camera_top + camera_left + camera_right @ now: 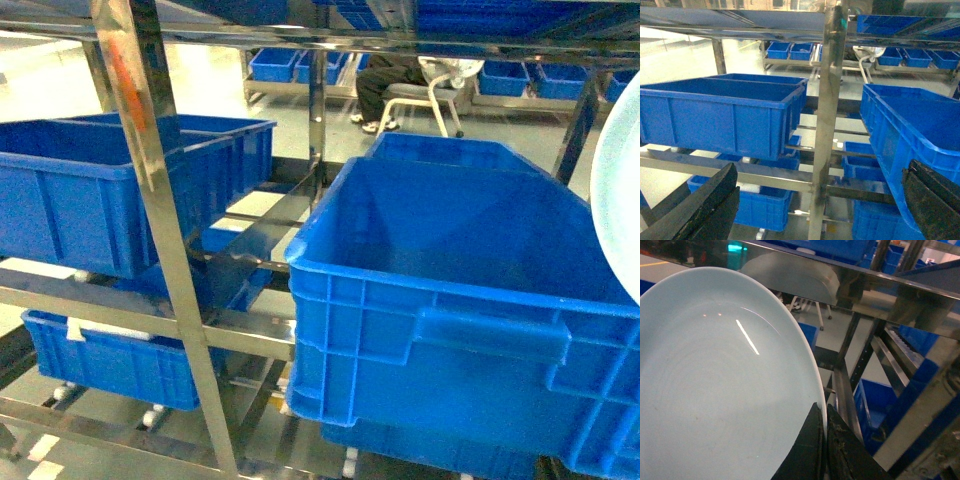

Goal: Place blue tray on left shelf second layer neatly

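Note:
The blue tray [715, 385] is pale, glossy and oval, and it fills the left of the right wrist view. My right gripper [823, 414] is shut on its rim, one finger on each face. In the head view only a slice of the tray [620, 190] shows, held on edge at the far right. The left shelf [150, 190] is a steel rack whose upright post [832, 100] stands straight ahead in the left wrist view. My left gripper [822, 172] is open with nothing in it, its dark fingers [715, 200] wide apart in front of that post.
Deep bright-blue crates sit on the rack: a large one [450, 300] close at right, one [90, 190] at left, more [110, 355] below. A steel rail [850, 285] crosses above the tray. A seated person on a chair [420, 90] is beyond the rack.

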Motion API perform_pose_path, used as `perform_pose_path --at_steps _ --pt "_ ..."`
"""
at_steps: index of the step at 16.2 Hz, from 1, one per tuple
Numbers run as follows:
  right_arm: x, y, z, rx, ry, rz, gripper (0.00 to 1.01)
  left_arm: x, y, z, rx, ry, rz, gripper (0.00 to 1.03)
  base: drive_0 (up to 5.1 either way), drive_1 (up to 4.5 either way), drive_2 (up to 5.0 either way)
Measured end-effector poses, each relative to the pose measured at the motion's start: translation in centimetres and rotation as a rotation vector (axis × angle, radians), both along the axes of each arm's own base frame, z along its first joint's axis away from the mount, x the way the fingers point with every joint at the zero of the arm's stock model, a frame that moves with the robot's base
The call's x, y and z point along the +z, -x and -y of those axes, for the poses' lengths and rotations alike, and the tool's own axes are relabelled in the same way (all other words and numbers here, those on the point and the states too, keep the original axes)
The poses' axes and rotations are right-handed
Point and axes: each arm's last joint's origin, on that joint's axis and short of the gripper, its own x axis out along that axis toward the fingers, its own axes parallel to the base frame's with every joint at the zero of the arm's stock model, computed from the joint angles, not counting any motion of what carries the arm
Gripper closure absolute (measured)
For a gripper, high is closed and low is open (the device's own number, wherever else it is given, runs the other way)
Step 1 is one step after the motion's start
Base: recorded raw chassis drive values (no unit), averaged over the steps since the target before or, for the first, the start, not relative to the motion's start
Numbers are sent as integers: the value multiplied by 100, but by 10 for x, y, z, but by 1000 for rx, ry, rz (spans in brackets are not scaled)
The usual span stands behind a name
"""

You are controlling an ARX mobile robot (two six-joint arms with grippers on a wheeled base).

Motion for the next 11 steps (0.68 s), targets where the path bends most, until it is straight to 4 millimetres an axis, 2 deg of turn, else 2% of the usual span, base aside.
perform_pose_path --at_steps 9,11 --pt "-1 0 0 2 -2 -7 99 0 0 0 0 0 1 5 -173 21 -367" --pt "-9 -7 4 11 -105 -137 99 0 0 0 0 0 2 5 -173 21 -367"
